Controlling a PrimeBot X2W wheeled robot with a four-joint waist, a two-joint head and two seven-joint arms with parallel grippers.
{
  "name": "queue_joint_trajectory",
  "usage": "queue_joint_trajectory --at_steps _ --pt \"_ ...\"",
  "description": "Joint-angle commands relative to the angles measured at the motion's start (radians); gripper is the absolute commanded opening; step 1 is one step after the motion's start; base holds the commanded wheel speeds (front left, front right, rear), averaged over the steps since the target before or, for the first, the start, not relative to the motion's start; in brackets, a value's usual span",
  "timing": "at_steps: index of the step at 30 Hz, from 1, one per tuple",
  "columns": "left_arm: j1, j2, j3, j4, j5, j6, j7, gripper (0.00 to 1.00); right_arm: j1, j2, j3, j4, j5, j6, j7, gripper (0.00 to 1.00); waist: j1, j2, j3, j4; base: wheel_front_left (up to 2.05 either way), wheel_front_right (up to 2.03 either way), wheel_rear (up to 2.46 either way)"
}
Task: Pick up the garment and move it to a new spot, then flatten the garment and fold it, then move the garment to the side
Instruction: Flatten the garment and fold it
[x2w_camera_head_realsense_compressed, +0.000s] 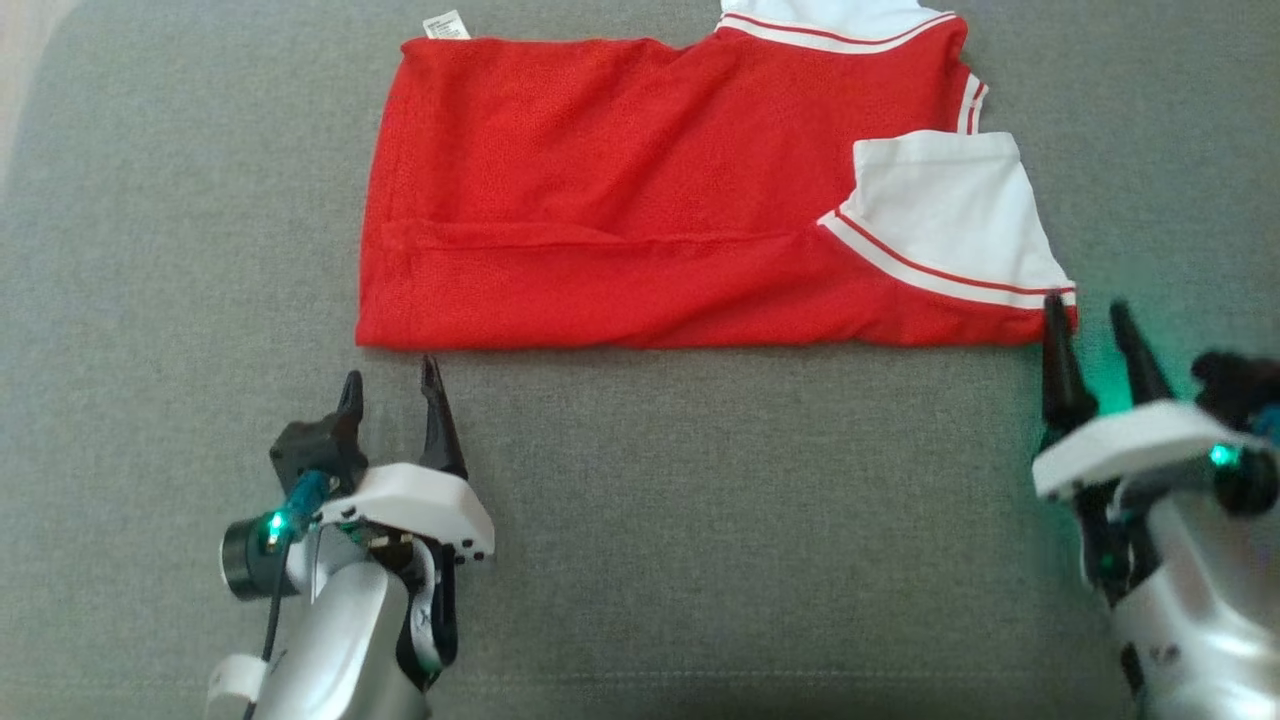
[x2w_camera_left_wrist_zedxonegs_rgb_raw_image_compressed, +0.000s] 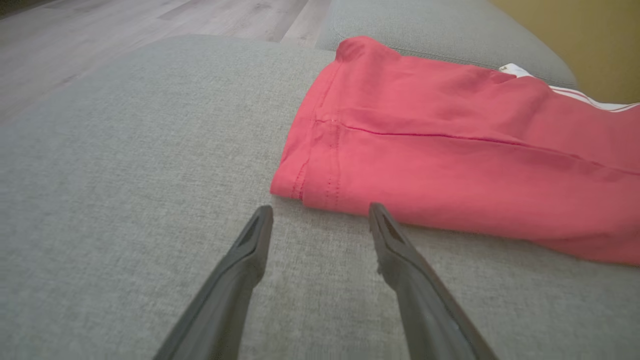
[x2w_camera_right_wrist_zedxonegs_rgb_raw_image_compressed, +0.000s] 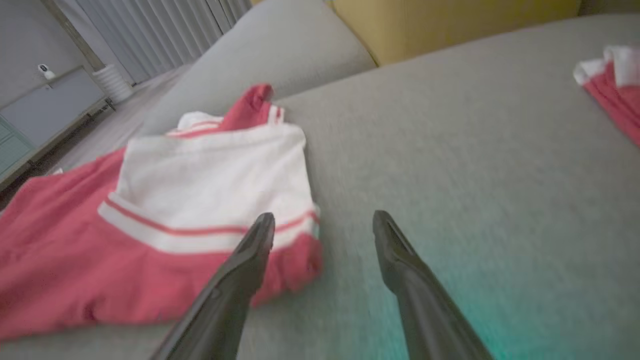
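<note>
Left gripper (x2w_camera_head_realsense_compressed: 390, 375), right gripper (x2w_camera_head_realsense_compressed: 1085, 305) released, empty, by garment (x2w_camera_head_realsense_compressed: 640, 200) near edge. Right wrist view adds 2nd red-white cloth (x2w_camera_right_wrist_zedxonegs_rgb_raw_image_compressed: 612, 85). Tag (x2w_camera_head_realsense_compressed: 446, 25) unreadable.

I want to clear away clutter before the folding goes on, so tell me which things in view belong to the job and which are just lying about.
Belongs to the job:
red and white garment
left tool
right tool
grey cushion under the garment

Just lying about:
second red and white cloth
grey cabinet
wooden floor
</note>
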Motion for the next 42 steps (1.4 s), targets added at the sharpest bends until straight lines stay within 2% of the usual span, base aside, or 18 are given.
queue_joint_trajectory --at_steps 1,10,11,13,22,30,38,42 --pt "-0.019 0.017 0.020 -0.044 0.001 0.005 -0.005 1.00 0.008 0.007 0.018 -0.013 0.014 0.007 -0.011 1.00 0.0000 0.0000 -0.005 0.004 0.00 0.00 0.00" --pt "-0.010 0.017 0.007 -0.052 0.008 0.003 -0.005 1.00 0.008 0.019 0.044 0.027 0.039 0.007 -0.004 1.00 0.0000 0.0000 -0.008 0.023 0.00 0.00 0.00" --pt "-0.011 0.017 0.009 -0.051 0.009 0.001 -0.005 1.00 0.003 0.016 0.054 0.032 0.032 0.007 -0.003 0.93 0.0000 0.0000 -0.006 0.024 0.00 0.00 0.00" --pt "-0.013 0.017 0.010 -0.049 0.010 -0.005 -0.005 1.00 -0.006 0.013 0.075 0.038 0.025 0.007 -0.002 0.00 0.0000 0.0000 -0.005 0.026 0.00 0.00 0.00" --pt "-0.034 0.017 0.035 -0.030 0.001 -0.038 -0.005 1.00 -0.046 -0.016 0.102 0.021 0.033 0.007 -0.007 0.00 0.0000 0.0000 0.004 0.010 0.00 0.00 0.00" --pt "-0.073 0.017 0.055 -0.012 -0.038 -0.095 -0.005 1.00 -0.058 -0.024 0.122 0.005 0.036 0.007 -0.009 0.00 0.0000 0.0000 0.020 -0.021 0.00 0.00 0.00" --pt "-0.112 0.017 0.103 0.063 -0.062 -0.066 -0.005 1.00 -0.073 -0.014 0.137 -0.006 0.046 0.007 -0.010 0.00 0.0000 0.0000 0.042 -0.049 0.00 0.00 0.00" --pt "-0.128 0.017 0.096 0.120 -0.075 -0.085 -0.005 1.00 -0.080 -0.015 0.141 -0.015 0.049 0.007 -0.010 0.00 0.0000 0.0000 0.049 -0.055 0.00 0.00 0.00"
